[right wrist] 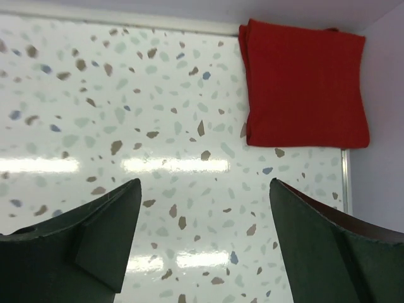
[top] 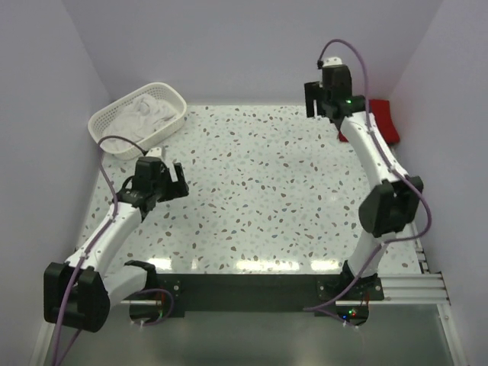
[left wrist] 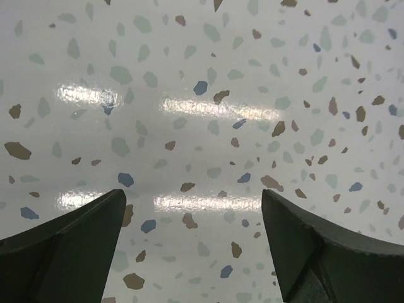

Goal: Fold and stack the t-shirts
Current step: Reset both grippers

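A folded deep red t-shirt (top: 383, 120) lies at the far right corner of the table; it also shows in the right wrist view (right wrist: 305, 83) as a neat square. White t-shirts (top: 147, 110) lie crumpled in the basket at the far left. My right gripper (top: 320, 99) is open and empty, raised near the back wall just left of the red shirt; it shows open in its wrist view (right wrist: 205, 218). My left gripper (top: 174, 183) is open and empty above bare table on the left; it shows open in its wrist view (left wrist: 192, 221).
A white plastic lattice basket (top: 113, 122) stands at the far left corner. Lilac walls close the table on three sides. A metal rail (top: 423, 259) runs along the right edge. The speckled tabletop (top: 267, 198) spreads between the arms.
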